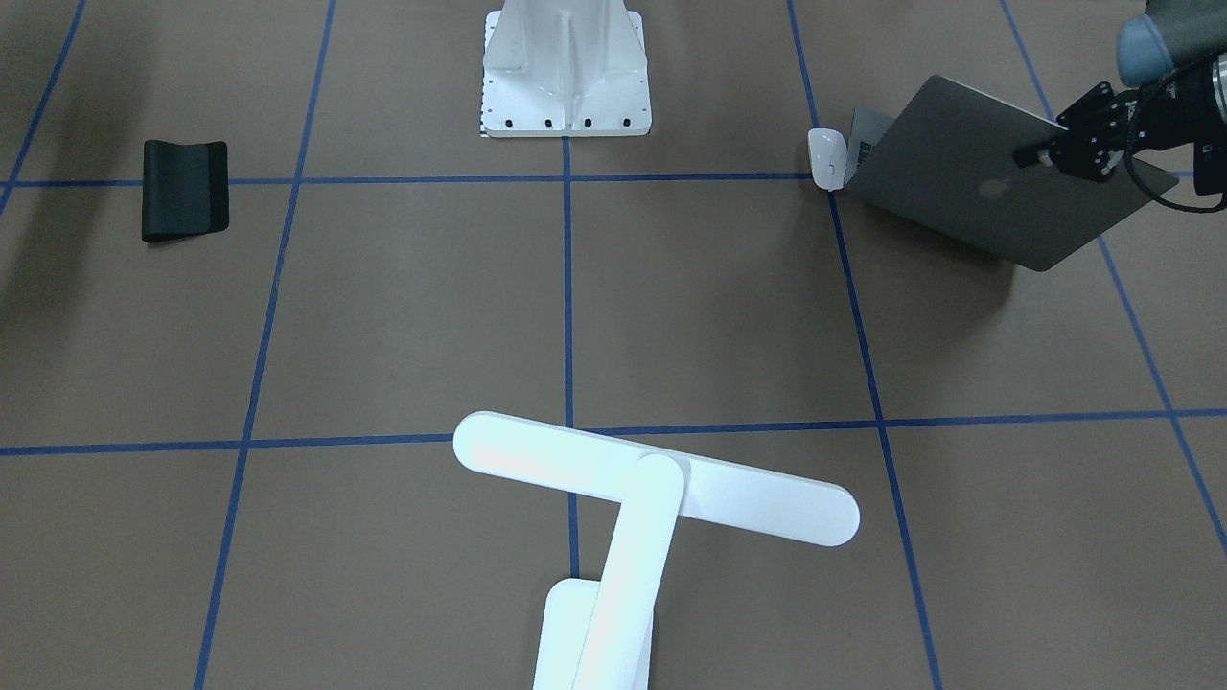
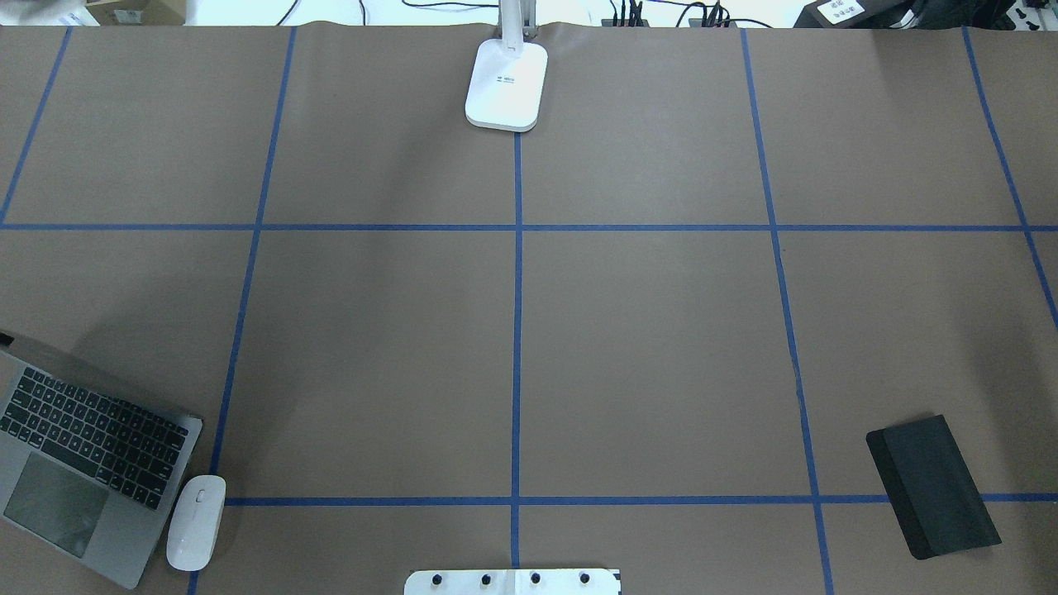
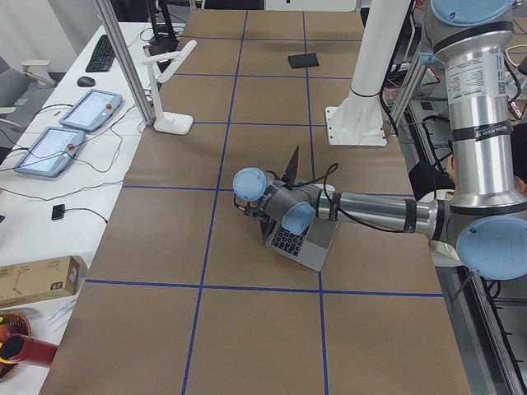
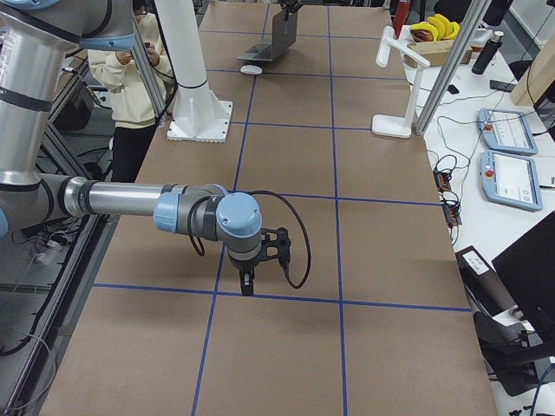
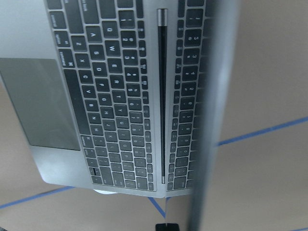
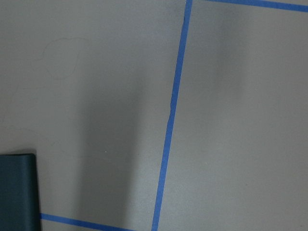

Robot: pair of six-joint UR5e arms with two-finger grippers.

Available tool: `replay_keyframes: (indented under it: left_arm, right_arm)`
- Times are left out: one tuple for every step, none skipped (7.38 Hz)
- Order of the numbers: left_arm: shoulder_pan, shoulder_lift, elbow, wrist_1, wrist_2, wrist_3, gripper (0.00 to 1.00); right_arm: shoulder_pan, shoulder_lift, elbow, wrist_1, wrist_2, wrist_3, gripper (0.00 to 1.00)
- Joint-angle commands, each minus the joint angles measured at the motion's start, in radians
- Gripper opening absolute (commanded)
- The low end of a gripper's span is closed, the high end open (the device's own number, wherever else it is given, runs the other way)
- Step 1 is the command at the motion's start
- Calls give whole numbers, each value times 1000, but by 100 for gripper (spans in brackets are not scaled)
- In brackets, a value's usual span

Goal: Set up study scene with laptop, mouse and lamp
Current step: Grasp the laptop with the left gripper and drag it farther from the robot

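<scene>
The grey laptop (image 1: 968, 182) stands open at the table's left end, keys showing in the overhead view (image 2: 83, 446). My left gripper (image 1: 1035, 153) sits over the top edge of its raised lid, jaws closed on the lid; the left wrist view shows the keyboard (image 5: 110, 96) and one fingertip (image 5: 166, 226) on the screen side. The white mouse (image 1: 826, 158) lies right beside the laptop's corner (image 2: 196, 521). The white lamp (image 1: 652, 479) stands at the table's far middle edge, its base in the overhead view (image 2: 506, 83). My right gripper (image 4: 247, 282) points down above bare table; it is open.
A black mouse pad (image 2: 934, 487) lies at the right end of the table, its corner in the right wrist view (image 6: 17, 192). The white ribbed pedestal (image 1: 566, 67) stands at the near middle edge. Blue tape lines grid the brown table (image 2: 645, 347).
</scene>
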Motion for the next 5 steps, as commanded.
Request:
replay_keyframes:
  left_arm:
    - [-9,-116,4,100,-29,-4,0]
    - [-26,-144,12,111,-31,-7,0]
    - [-29,-210,18,158,-30,-36,0]
    - [-26,-313,39,199,-23,-112,0]
    - [-23,-393,56,244,-14,-160,0]
  right_arm:
    - [3,-7,-11,0,0,-2,100]
    - [3,-8,-16,0,0,-2,100]
    - [3,-8,-24,0,-1,-3,100]
    - [3,-8,-30,0,0,-5,100]
    - [3,-10,-34,-2,0,-7,100]
